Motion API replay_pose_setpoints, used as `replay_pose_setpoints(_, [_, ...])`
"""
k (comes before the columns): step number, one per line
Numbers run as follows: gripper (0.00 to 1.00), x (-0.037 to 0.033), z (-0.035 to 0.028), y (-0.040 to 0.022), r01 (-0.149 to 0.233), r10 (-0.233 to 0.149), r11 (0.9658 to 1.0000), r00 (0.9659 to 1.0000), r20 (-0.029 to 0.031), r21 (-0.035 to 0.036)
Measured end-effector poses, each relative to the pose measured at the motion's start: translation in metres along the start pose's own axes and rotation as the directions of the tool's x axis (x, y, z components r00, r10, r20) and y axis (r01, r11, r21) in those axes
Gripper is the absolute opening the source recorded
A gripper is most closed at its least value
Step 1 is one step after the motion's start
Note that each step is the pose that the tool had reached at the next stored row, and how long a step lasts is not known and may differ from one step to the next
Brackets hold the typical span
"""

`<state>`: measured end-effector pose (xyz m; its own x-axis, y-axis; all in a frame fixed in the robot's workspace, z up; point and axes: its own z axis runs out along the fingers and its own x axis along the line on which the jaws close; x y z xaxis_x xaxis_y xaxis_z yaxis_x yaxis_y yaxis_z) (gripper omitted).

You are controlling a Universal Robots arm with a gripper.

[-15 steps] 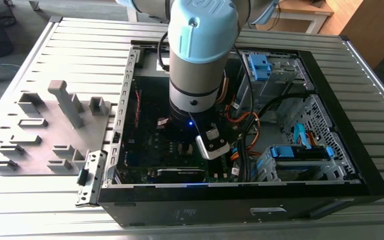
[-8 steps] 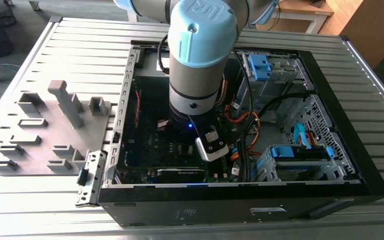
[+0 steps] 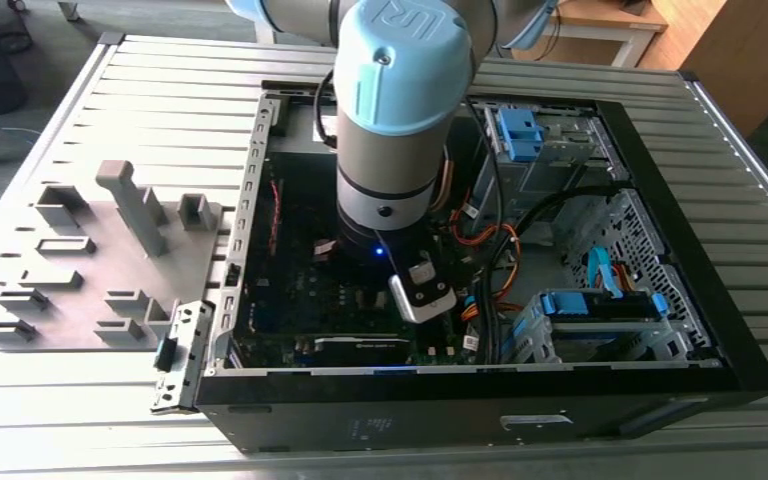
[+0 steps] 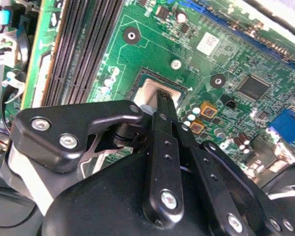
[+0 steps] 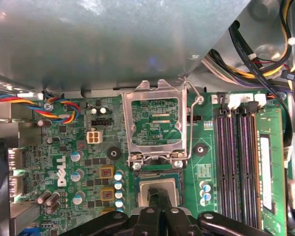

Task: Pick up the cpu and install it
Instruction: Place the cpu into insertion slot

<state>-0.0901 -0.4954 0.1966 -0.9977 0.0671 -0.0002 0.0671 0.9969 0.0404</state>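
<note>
My arm (image 3: 398, 120) reaches down into the open computer case (image 3: 704, 370), over the green motherboard (image 5: 88, 162). The cpu (image 5: 145, 189), a small flat grey-silver square, lies in the socket on the board and also shows in the second wrist view as a pale patch (image 4: 146, 96). My gripper (image 5: 158, 195) has its black fingers (image 4: 162, 113) shut together, with the tips down at the cpu's face (image 4: 162, 94). I cannot tell whether they touch it. The socket's metal lid frame (image 5: 152, 93) stands flipped open just beyond the socket.
Memory slots (image 5: 236, 162) run beside the socket, and cable bundles (image 5: 265, 54) hang near the case wall. A capacitor row (image 5: 119, 189) flanks the socket. At the exterior view's left, a grey tray (image 3: 77, 250) with raised blocks lies on the slatted table (image 3: 157, 90).
</note>
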Motion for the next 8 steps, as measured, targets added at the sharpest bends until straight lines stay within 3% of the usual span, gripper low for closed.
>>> replay_pose_setpoints(5, [0.11,0.0064,-0.0001,-0.0004,0.0,0.0,1.0,1.0,0.0098,-0.0006])
replay_pose_setpoints(8, [0.11,0.0065,0.0,-0.0004,0.001,-0.001,1.0,0.9999,0.0102,-0.0007])
